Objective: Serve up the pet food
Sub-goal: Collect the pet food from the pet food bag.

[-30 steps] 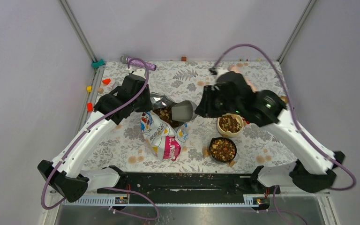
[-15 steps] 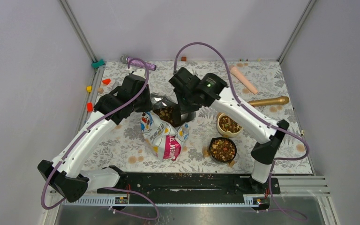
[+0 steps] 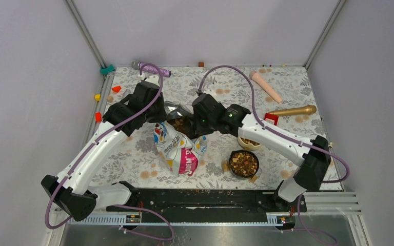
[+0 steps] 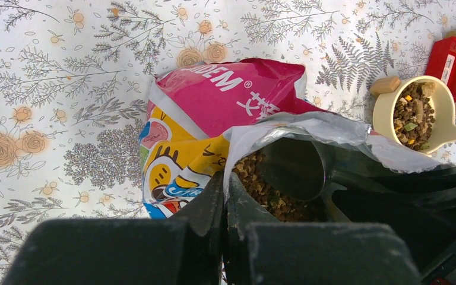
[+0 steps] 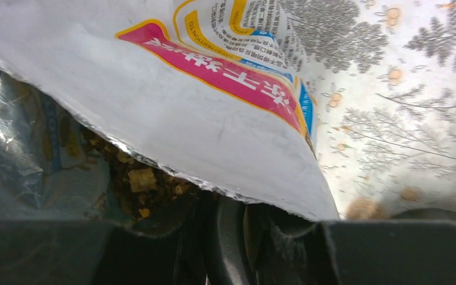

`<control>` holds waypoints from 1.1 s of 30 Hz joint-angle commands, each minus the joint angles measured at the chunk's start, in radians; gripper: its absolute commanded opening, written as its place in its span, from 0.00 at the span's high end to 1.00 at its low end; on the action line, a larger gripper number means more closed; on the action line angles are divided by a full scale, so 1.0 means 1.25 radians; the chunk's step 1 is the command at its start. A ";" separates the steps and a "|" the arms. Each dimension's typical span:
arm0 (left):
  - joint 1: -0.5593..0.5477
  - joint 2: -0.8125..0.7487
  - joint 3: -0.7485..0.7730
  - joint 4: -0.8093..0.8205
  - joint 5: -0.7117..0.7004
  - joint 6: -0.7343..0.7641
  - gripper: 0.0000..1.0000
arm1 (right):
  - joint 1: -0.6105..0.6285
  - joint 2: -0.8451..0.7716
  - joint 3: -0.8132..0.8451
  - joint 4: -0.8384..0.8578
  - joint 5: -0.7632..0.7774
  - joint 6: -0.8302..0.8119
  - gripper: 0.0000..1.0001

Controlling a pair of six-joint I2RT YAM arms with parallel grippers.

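Note:
A colourful pet food bag (image 3: 180, 151) lies on the floral table with its foil mouth open. My left gripper (image 3: 163, 116) (image 4: 225, 185) is shut on the bag's rim and holds the mouth up. Brown and tan pet food (image 4: 264, 191) (image 5: 136, 178) fills the opening. My right gripper (image 3: 199, 123) (image 5: 233, 222) is shut on the handle of a grey scoop (image 4: 291, 169), whose cup sits inside the bag on the kibble. A cream bowl (image 3: 250, 142) (image 4: 386, 113) and a black bowl (image 3: 243, 164) both hold kibble.
A red block (image 3: 271, 119), a gold rod (image 3: 292, 110) and a pink stick (image 3: 266, 86) lie at the right back. A purple tool (image 3: 151, 67) lies at the back left. Small coloured blocks (image 3: 98, 117) sit along the left edge. Loose kibble is scattered by the black bowl.
My right arm has moved a little left from above the bag's right edge and come down, putting the scoop into the bag's mouth. The left arm and the bag have stayed still.

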 commanded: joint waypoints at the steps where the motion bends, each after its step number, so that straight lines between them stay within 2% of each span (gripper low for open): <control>1: 0.004 -0.009 0.017 -0.004 -0.012 0.013 1.00 | 0.005 -0.062 -0.140 0.270 -0.119 0.103 1.00; 9: 0.004 -0.011 0.017 -0.005 -0.005 0.010 1.00 | -0.018 -0.219 -0.455 0.749 -0.150 0.297 1.00; 12: 0.004 -0.010 0.017 -0.004 -0.004 0.010 1.00 | -0.025 -0.264 -0.534 0.856 -0.150 0.349 1.00; 18: 0.004 -0.015 0.017 -0.004 -0.009 0.009 1.00 | -0.027 -0.338 -0.593 0.921 -0.174 0.381 1.00; 24: 0.005 -0.016 0.017 -0.005 -0.009 0.010 1.00 | -0.027 -0.415 -0.637 0.923 -0.175 0.396 1.00; 33: 0.004 -0.015 0.017 -0.004 -0.013 0.011 1.00 | -0.027 -0.563 -0.698 0.856 -0.101 0.375 1.00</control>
